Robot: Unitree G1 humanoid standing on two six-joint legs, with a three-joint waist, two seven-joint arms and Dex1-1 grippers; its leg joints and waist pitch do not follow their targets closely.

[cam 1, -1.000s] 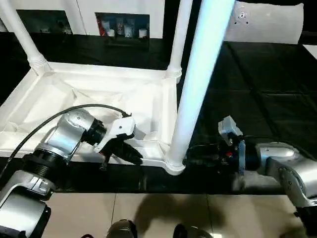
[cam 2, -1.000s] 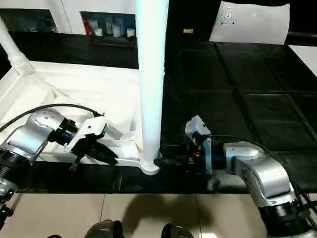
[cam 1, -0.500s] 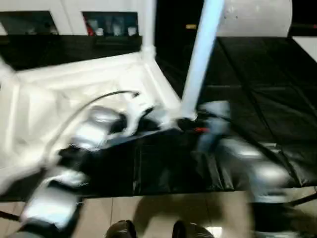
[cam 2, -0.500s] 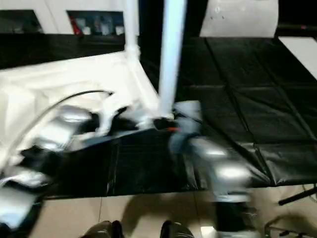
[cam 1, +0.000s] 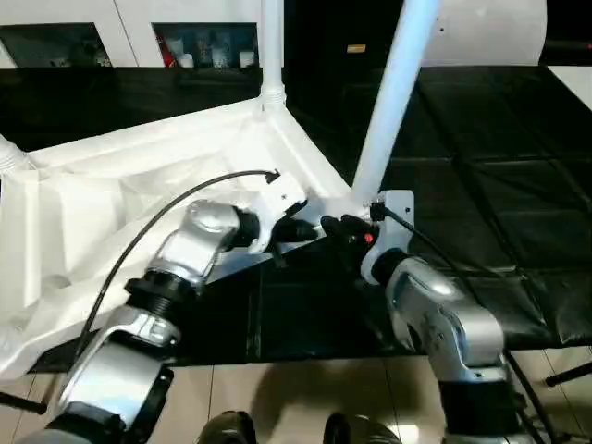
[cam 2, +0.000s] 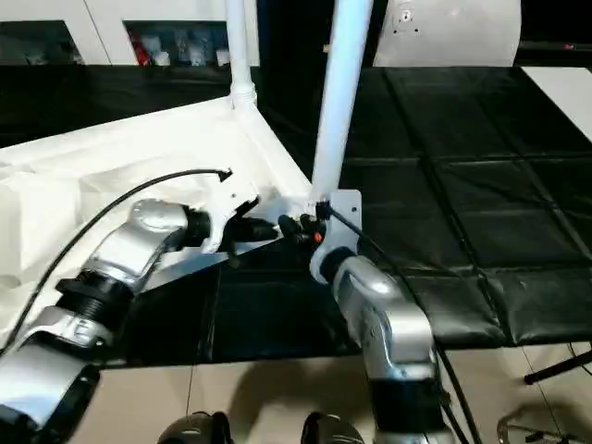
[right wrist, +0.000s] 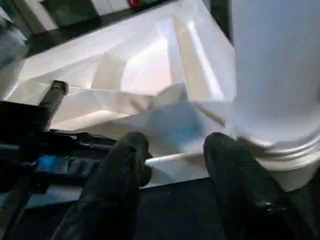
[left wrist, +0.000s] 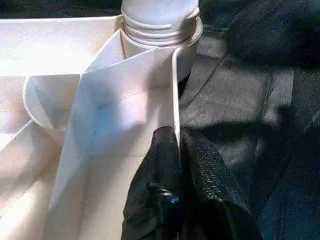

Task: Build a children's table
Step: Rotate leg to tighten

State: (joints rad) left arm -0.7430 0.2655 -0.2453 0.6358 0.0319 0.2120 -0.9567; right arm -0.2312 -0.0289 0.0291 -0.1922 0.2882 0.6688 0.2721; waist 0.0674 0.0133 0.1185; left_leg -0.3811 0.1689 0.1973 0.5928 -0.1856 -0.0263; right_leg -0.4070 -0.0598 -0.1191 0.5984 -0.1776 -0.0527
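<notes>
Swung askew since earlier, white upturned table top [cam 1: 139,185] carries upright legs [cam 1: 393,102].

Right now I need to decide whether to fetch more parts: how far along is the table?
Done: the top lies underside up with at least three legs standing in corner sockets, including the nearest leg. In hand: the left tool is shut on the top's rim; the right tool is open at that leg's base. Left: the fourth corner, unconfirmed.
</notes>
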